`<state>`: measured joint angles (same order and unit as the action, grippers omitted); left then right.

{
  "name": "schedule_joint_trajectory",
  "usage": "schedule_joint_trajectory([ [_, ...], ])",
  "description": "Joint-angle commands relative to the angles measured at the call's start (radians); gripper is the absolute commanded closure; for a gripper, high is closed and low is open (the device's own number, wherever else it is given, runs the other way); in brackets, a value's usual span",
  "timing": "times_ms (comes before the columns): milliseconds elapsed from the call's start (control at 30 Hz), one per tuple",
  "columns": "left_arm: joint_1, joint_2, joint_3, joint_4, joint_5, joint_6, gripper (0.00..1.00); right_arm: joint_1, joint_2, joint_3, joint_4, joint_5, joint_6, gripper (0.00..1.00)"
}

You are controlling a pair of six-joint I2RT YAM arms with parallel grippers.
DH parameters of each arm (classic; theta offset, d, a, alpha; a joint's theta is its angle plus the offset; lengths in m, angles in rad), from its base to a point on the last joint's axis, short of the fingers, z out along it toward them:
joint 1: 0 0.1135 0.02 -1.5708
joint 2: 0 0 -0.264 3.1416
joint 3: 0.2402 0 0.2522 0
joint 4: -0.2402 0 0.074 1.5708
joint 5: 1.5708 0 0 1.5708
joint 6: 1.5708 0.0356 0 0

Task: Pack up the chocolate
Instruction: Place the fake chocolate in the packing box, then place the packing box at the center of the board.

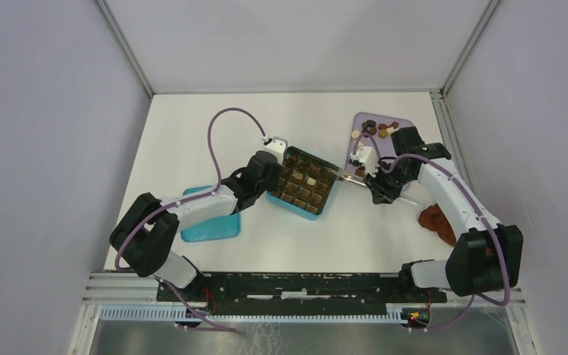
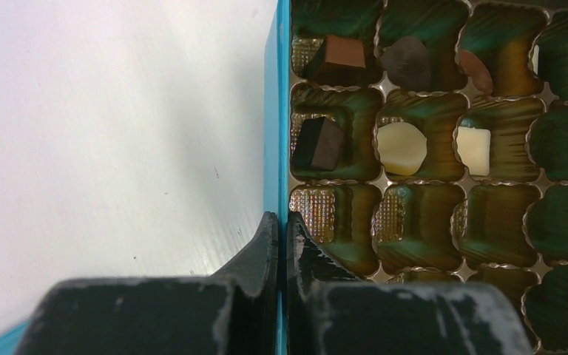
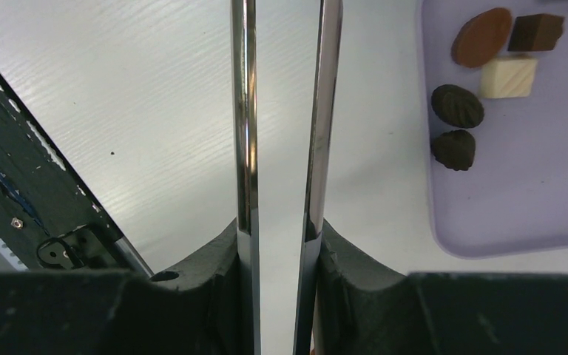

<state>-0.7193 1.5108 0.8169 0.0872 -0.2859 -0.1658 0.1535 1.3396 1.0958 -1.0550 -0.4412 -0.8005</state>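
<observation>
A teal box [image 1: 301, 208] with a gold cell tray lies mid-table and holds several chocolates, dark, brown and cream [image 2: 401, 148]. My left gripper [image 1: 271, 164] is shut on the box's left wall [image 2: 282, 222], one finger outside and one inside. My right gripper [image 1: 374, 180] is shut on metal tongs [image 1: 344, 175], whose two arms [image 3: 245, 111] run forward with a gap between them. In the top view the tong tips reach the box's right edge; the right wrist view does not show them. More chocolates [image 3: 458, 106] lie on a purple tray [image 1: 407, 124], also seen in the right wrist view [image 3: 518, 192].
A teal lid [image 1: 208, 225] lies at the near left, partly under my left arm. A reddish-brown cloth [image 1: 436, 220] lies at the near right beside my right arm. A black rail [image 3: 15, 177] runs along the table's near edge.
</observation>
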Motion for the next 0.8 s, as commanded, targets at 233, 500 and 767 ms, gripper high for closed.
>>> schedule_joint_trajectory([
  [233, 0.001, 0.002, 0.048, 0.111, 0.004, 0.005, 0.98, 0.03, 0.02, -0.067, 0.093, 0.064, 0.026, 0.98],
  [500, 0.001, 0.009, 0.05, 0.109, 0.008, 0.005, 0.98, 0.061, 0.061, -0.062, 0.102, 0.082, 0.038, 0.94],
  [767, 0.001, 0.023, 0.053, 0.106, 0.008, 0.001, 0.98, 0.069, 0.065, -0.06, 0.103, 0.116, 0.041, 0.74],
])
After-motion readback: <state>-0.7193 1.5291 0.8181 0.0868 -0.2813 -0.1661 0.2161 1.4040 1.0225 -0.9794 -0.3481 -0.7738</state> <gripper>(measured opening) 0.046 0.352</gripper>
